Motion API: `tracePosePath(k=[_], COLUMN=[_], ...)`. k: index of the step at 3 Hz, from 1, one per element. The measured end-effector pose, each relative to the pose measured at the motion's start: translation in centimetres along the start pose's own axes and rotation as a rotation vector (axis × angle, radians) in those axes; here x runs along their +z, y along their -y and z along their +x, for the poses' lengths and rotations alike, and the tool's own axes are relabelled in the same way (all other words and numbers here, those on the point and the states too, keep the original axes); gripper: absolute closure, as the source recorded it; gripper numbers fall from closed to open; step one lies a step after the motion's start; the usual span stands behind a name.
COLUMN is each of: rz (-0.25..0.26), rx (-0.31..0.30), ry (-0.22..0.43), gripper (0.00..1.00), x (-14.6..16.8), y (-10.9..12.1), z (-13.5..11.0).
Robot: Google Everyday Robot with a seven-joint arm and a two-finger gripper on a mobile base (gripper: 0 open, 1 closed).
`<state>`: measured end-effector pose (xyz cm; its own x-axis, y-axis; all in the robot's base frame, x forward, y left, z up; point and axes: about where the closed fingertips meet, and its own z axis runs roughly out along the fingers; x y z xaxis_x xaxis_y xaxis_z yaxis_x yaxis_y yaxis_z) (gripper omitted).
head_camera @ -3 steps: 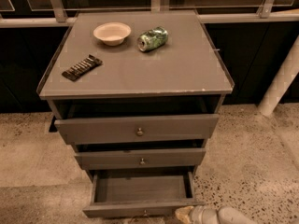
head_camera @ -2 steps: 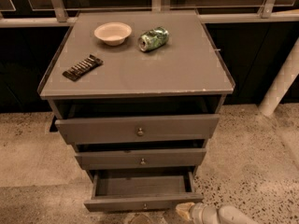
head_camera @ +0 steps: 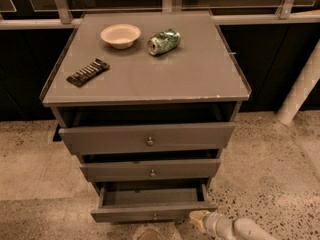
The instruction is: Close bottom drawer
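The bottom drawer [head_camera: 150, 198] sits lowest of three beneath the front edge of the bench [head_camera: 200, 79]. It is drawn out past the middle drawer [head_camera: 150, 170] above it, and its back part lies in shadow where I can't follow it. Its slim front carries a small knob [head_camera: 155, 216] that I can barely make out. At the right end of that front, below the bench's front right corner, is the end effector [head_camera: 200, 218]. Only a cream tip shows, and I cannot tell whether it is wide or narrow, nor whether it truly touches the wood. The pale arm [head_camera: 240, 229] behind it is cut off at the bottom. Since a second ago the drawer has gone further in, and the end effector has followed. On the bench a bowl [head_camera: 120, 35] stands and a can [head_camera: 163, 41] lies on its side near the back edge, and a dark bar [head_camera: 88, 72] lies near the left edge.
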<state>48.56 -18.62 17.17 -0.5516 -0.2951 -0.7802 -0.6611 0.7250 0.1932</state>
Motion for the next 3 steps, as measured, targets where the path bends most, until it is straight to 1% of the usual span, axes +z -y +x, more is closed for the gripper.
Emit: tracePosePath(k=[1, 2, 3], rz=[0.061, 0.149, 0.143], rx=[-0.013, -0.046, -0.041], ry=[0.046, 0.096, 0.095], gripper=[1.00, 1.00, 1.00], x=[0.1, 0.5, 1.7], y=[1.8, 4.9, 5.0], z=[-1.4, -4.0, -4.2])
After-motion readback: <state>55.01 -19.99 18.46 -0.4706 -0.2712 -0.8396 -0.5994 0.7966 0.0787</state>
